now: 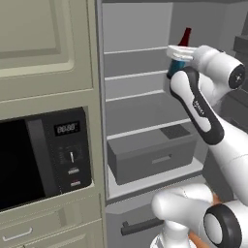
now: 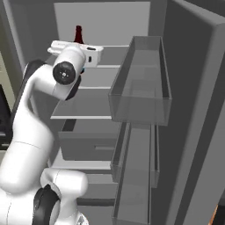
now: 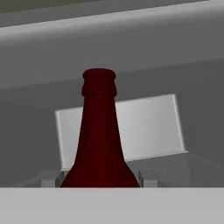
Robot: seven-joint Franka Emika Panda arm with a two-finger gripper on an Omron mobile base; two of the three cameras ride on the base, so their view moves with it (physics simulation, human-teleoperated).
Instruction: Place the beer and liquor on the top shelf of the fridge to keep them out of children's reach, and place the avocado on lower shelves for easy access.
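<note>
The pincer (image 3: 99, 178) pinched a dark red bottle (image 3: 98, 135) upright inside the fridge (image 1: 140, 29), above the top shelf (image 1: 135, 50); microwave (image 1: 43, 155) far left.

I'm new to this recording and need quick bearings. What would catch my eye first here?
A dark red bottle stands out, upright between the fingers of the claw, held up near the top shelf of the open fridge. The white arm reaches in from below. A black microwave sits in the cabinet left of the fridge, and a dark drawer box rests low inside.
</note>
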